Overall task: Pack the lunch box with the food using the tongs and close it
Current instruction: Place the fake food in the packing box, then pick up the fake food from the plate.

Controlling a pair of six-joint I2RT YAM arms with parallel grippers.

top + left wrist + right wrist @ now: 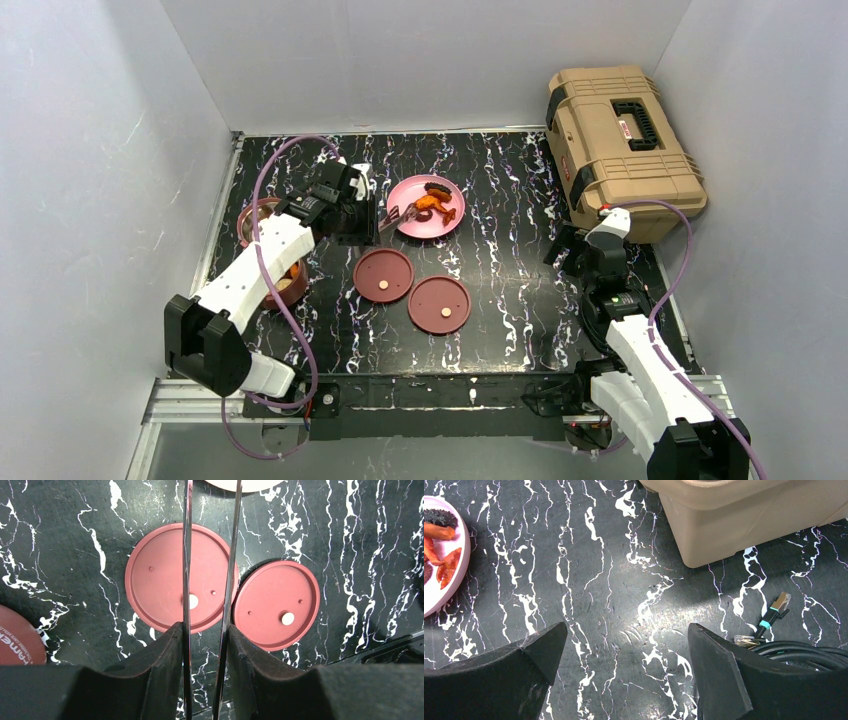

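My left gripper point(362, 213) is part open, holding the tongs point(396, 214), whose tips reach the near-left rim of the pink plate point(448, 226). In the left wrist view the two thin arms of the tongs point(186, 555) run apart between my fingers point(165, 655). Orange-red and dark food point(432, 201) lies on the plate. Two maroon bowls of the lunch box point(248, 222) sit at the left, partly hidden under my left arm. Two flat maroon lids point(383, 274) point(439, 304) lie side by side mid-table. My right gripper point(583, 247) point(626, 635) stands open over bare table, holding nothing.
A large tan toolbox point(620, 150) point(734, 515) stands at the back right, close to my right gripper. A loose cable with a plug point(774, 612) lies beside the right fingers. Grey walls close in on three sides.
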